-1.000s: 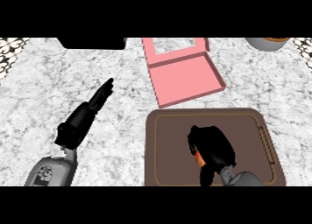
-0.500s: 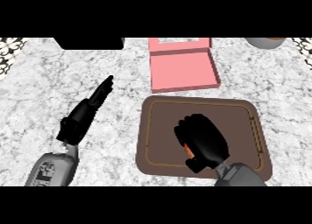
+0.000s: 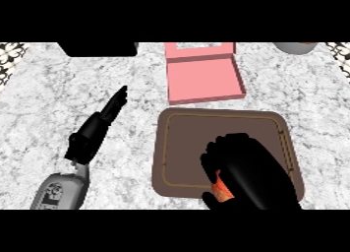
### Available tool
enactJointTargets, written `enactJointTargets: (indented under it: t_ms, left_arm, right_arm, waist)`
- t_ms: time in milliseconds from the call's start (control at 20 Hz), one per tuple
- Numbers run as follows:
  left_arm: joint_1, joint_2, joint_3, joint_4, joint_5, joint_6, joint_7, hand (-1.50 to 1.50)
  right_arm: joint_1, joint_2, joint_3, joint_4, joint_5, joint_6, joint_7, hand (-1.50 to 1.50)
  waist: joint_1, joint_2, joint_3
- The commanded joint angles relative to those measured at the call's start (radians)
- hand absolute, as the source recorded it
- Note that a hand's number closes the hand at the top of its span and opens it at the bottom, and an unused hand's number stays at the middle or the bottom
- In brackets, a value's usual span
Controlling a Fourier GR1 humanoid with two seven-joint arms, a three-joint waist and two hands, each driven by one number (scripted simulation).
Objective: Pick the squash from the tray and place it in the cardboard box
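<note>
Marble counter (image 3: 47, 118), grey-white, seen from steeply above. Nearest me, my right hand (image 3: 247, 172) is raised above the brown tray (image 3: 185, 142), fingers curled down round the squash (image 3: 221, 191) — only an orange sliver shows under the palm near the tray's front edge, the rest hidden. So I read it as gripped, but how much of it the fingers enclose I can't tell.

My left hand (image 3: 98, 130) lies out on the counter left of the tray, fingers straight, holding nothing, resting.

Beyond the tray is the pink cardboard box (image 3: 203, 81), lid flipped up at the back, just past the tray's far rim. Further back, a black object (image 3: 98, 48) and a grey bowl-like thing (image 3: 298, 47) at the top edge.

Risks, as I judge them — the squash is held near one end, so it may pivot or slip on the lift. Carrying low could catch the tray's raised rim or the box's near wall. Releasing short of the box lands it on that wall.
</note>
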Motion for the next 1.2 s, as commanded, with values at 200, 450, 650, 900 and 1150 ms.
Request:
enactJointTargets:
  t_ms: [200,450,650,900,1150]
  left_arm:
    - [0.023,0.032,0.024,-0.042,0.026,-0.042,0.004,0.00]
    - [0.027,0.008,0.019,0.005,-0.018,-0.004,-0.043,0.00]
    - [0.001,0.013,0.023,0.050,-0.009,-0.037,-0.069,0.00]
    - [0.023,-0.007,0.007,-0.012,-0.015,-0.025,-0.014,0.00]
    - [-0.031,0.003,0.039,0.016,0.001,-0.040,-0.006,0.00]
  right_arm:
    - [-0.042,0.110,-0.088,-0.329,-0.108,0.209,0.199,1.50]
    - [-0.134,0.129,-0.302,-0.283,-0.239,0.265,0.210,1.50]
    - [-0.302,0.184,-0.280,-0.196,-0.173,0.263,0.334,1.50]
    - [-0.451,0.156,-0.473,-0.074,-0.265,0.290,0.299,1.50]
    - [-0.552,0.175,-0.458,0.198,-0.206,0.133,0.240,1.50]
  waist:
    - [0.006,0.001,0.000]
    - [0.010,0.004,0.000]
    - [0.010,0.004,-0.001]
    - [0.014,0.003,0.000]
    - [0.017,0.006,0.000]
